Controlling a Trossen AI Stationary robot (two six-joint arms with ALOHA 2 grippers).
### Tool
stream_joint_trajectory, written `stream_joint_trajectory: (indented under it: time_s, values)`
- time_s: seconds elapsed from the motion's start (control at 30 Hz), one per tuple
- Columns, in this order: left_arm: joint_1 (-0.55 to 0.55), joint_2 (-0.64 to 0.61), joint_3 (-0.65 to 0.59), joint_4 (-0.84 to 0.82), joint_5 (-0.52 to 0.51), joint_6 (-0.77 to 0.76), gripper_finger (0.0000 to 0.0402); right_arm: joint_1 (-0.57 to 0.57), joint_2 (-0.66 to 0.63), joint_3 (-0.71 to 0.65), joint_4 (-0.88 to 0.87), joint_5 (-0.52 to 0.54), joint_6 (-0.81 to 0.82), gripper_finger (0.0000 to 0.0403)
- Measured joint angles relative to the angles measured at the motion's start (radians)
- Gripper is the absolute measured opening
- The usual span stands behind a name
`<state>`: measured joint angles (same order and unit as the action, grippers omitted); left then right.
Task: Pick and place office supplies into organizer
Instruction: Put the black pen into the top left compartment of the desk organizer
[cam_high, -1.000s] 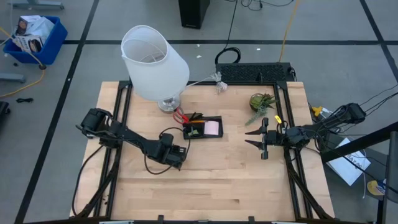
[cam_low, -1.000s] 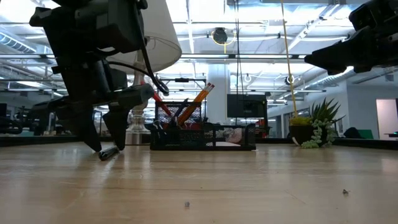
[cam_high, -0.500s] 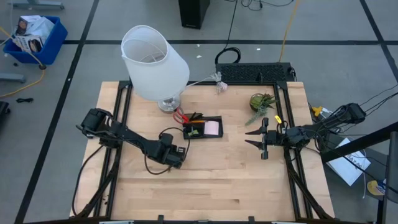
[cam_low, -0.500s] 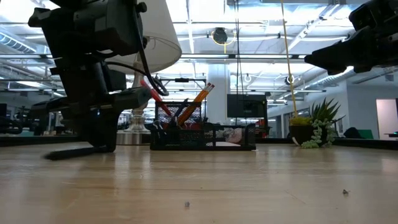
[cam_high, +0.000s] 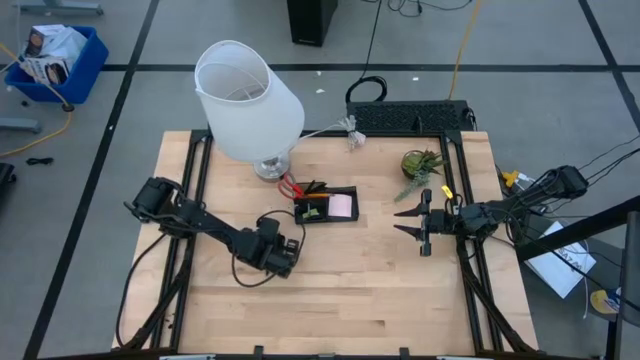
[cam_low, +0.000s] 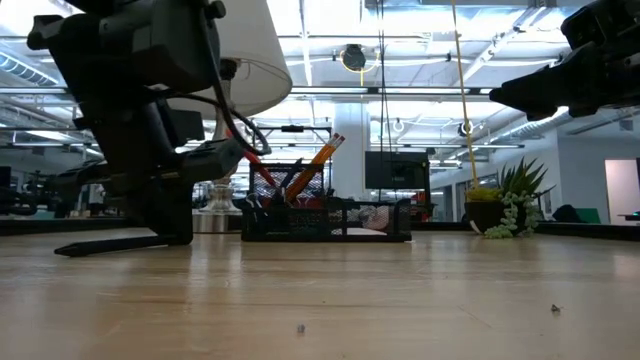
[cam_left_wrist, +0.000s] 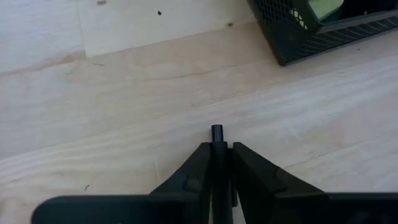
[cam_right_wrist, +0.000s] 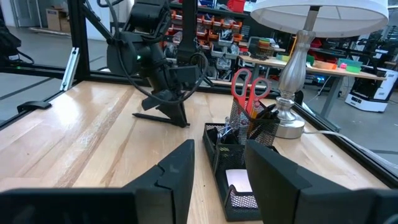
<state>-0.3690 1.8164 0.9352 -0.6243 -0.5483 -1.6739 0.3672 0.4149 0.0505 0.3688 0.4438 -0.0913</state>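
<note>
Compared with a second earlier, the left gripper (cam_left_wrist: 217, 163) is now seen closed on a slim black pen (cam_left_wrist: 217, 133), where its fingers had stood apart over that pen lying on the wood. In the low view the pen (cam_low: 110, 243) is now held level just above the table (cam_high: 380, 290), its long end sticking out to one side of the fingers. The wrist has also been drawn slightly toward the table's front edge.

In the left wrist view the pen's blunt tip is seen poking out between the two dark fingers, which are pressed against it on both sides. The organizer (cam_left_wrist: 323, 25) lies beyond the tip, off to one side and apart from it.

From above, the left gripper (cam_high: 283, 262) is found at the end of a low, outstretched arm, in front of the organizer (cam_high: 326, 206), which sits mid-table beside the lamp (cam_high: 247, 100). Red-handled scissors (cam_right_wrist: 244, 84) and an orange pencil (cam_low: 322, 155) are stood in its cup; a pink sticky-note pad (cam_high: 341, 205) is laid in its tray.

Farther off, the right gripper (cam_high: 409, 221) is held above the table's right side near the potted plant (cam_high: 420, 166), its fingers apart and nothing between them.
</note>
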Motion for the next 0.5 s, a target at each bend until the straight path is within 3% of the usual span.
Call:
stream_joint_trajectory:
  time_s: [0.33, 0.5]
  values:
    - [-0.054, -0.009, -0.001, 0.029, -0.085, -0.01, 0.0026, 0.0, 0.0, 0.0, 0.0, 0.0, 0.0, 0.0137]
    - [-0.075, -0.016, 0.0, 0.052, -0.123, -0.01, 0.0037, 0.0, 0.0, 0.0, 0.0, 0.0, 0.0, 0.0137]
